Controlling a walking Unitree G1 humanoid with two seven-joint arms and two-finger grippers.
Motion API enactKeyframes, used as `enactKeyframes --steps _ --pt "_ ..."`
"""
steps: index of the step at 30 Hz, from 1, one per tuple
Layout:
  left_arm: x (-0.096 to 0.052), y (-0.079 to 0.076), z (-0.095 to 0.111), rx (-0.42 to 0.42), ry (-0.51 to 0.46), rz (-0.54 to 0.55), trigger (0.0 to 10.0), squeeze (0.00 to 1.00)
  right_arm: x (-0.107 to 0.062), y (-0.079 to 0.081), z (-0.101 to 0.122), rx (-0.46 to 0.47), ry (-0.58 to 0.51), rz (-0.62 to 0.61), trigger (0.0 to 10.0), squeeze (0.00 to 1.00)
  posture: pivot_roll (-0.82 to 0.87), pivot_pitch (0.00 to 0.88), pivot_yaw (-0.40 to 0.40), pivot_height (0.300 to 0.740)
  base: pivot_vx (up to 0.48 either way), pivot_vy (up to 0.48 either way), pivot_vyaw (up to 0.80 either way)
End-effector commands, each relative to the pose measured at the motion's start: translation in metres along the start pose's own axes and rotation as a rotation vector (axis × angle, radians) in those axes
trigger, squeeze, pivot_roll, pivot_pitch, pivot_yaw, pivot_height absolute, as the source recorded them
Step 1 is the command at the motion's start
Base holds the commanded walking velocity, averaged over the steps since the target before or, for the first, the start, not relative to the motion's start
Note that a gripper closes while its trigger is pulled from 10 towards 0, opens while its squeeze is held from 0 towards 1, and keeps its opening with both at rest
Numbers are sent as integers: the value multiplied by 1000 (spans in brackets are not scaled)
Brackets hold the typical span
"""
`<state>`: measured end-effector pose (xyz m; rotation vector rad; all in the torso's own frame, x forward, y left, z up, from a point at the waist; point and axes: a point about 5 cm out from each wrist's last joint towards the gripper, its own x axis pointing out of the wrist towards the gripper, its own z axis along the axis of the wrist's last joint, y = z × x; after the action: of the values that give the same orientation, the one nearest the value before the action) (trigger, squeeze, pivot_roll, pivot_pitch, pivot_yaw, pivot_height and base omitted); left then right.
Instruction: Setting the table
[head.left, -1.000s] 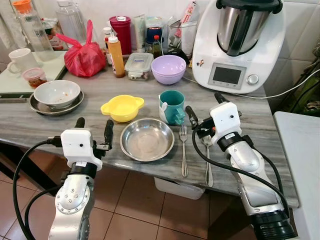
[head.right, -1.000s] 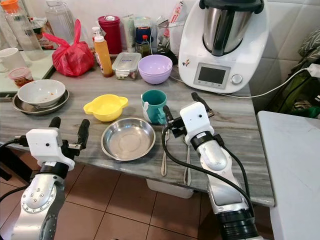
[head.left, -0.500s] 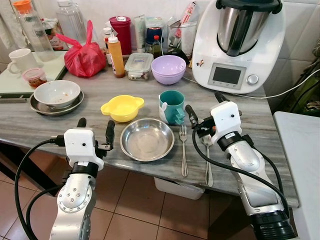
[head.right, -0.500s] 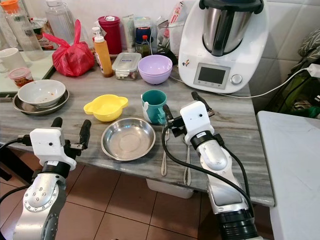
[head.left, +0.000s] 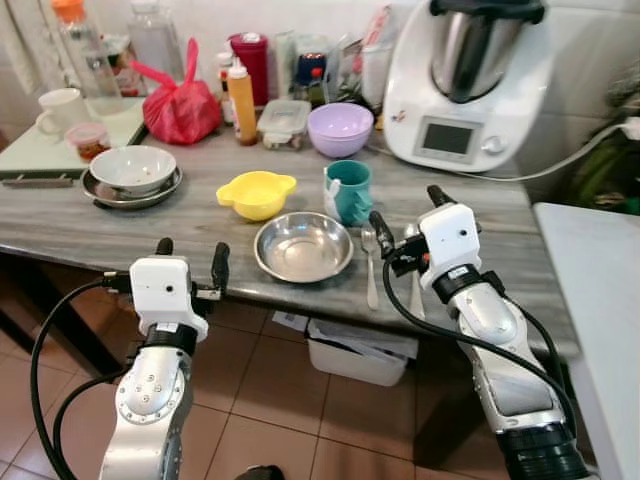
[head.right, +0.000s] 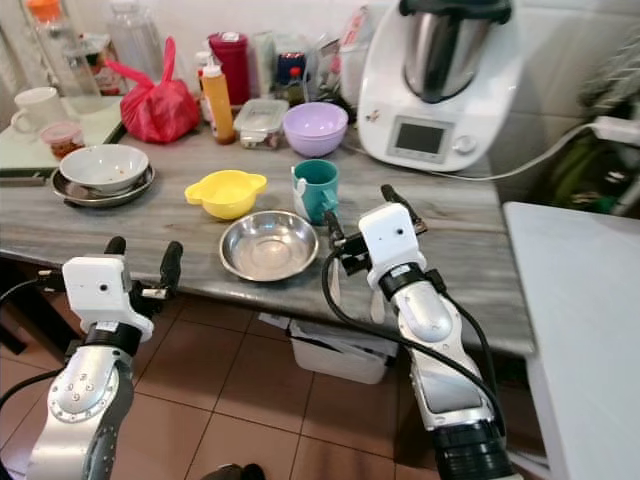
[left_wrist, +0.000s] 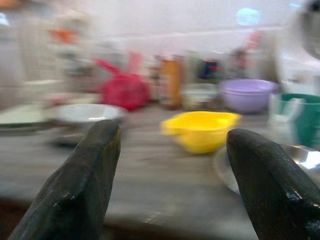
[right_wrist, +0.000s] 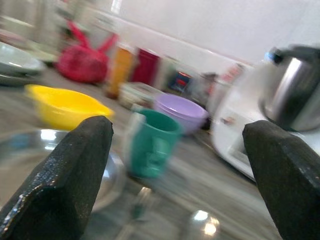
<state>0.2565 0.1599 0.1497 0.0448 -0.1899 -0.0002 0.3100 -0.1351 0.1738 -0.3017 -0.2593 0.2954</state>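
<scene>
Seemingly the place setting is close to finished: a steel plate (head.left: 303, 246) lies at the near edge of the desk (head.left: 90, 225), with a fork (head.left: 370, 265) just to its right and a spoon (head.left: 412, 262) right of that, partly hidden behind the right gripper (head.left: 407, 214). A teal mug (head.left: 349, 191) stands just beyond the plate toward its right, and a yellow bowl (head.left: 256, 193) sits beyond it to the left. Both arms carry nothing — the left gripper (head.left: 191, 265) hangs off the near edge, left of the plate and over the tiled floor, its jaws apart, while the right gripper hovers low over the cutlery with its jaws also apart. Farther back, a purple bowl (head.left: 340, 129), a used white bowl (head.left: 132, 168) on its own plate and the kitchen machine (head.left: 470, 80) remain among the clutter — judging by this, little is left beyond perhaps tidying the layout.
</scene>
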Motion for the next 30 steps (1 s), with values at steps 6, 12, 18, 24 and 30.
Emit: enactKeyframes --steps 6,12,18,24,30 --pt "-5 5 -8 13 43 5 10000 0 1 6 2 12 -3 13 10000 0 -68 15 52 740 -322 0 0" --pt "-5 6 -11 25 48 0 10000 0 2 11 -2 21 8 26 10000 0 -61 13 51 740 -149 0 0" --pt "-7 10 -20 36 73 13 10000 0 1 18 -11 41 42 52 10000 0 -54 9 49 740 0 0 0" --pt "-12 20 -47 38 158 69 10000 0 -7 30 -40 94 160 100 10000 0 -51 6 50 740 0 0 0" --pt "-23 28 -84 43 283 118 10000 0 -23 49 -71 113 276 190 10000 0 -52 3 53 740 0 0 0"
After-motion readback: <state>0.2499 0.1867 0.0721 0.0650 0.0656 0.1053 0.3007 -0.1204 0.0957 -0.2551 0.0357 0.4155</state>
